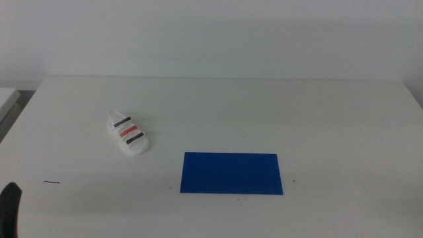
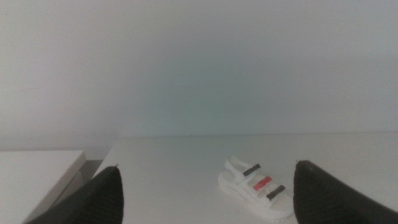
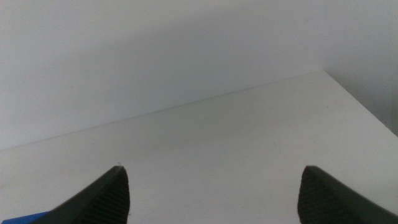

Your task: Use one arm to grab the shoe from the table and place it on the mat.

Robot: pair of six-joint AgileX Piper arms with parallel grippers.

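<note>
The white shoe (image 1: 128,134) with two dark straps and a red one between them lies on the white table (image 1: 264,112), left of centre. The blue mat (image 1: 231,173) lies flat to its right, nearer the front edge. My left gripper (image 2: 205,199) is open and empty; the shoe (image 2: 256,195) sits ahead of it between the jaws, well apart. In the middle view only a dark part of the left arm (image 1: 9,208) shows at the bottom left corner. My right gripper (image 3: 211,199) is open and empty, with a corner of the mat (image 3: 25,219) beside one jaw.
A small dark mark (image 1: 51,182) lies on the table near the front left. A second white surface (image 2: 37,171) stands beside the table's left edge. A plain white wall stands behind the table.
</note>
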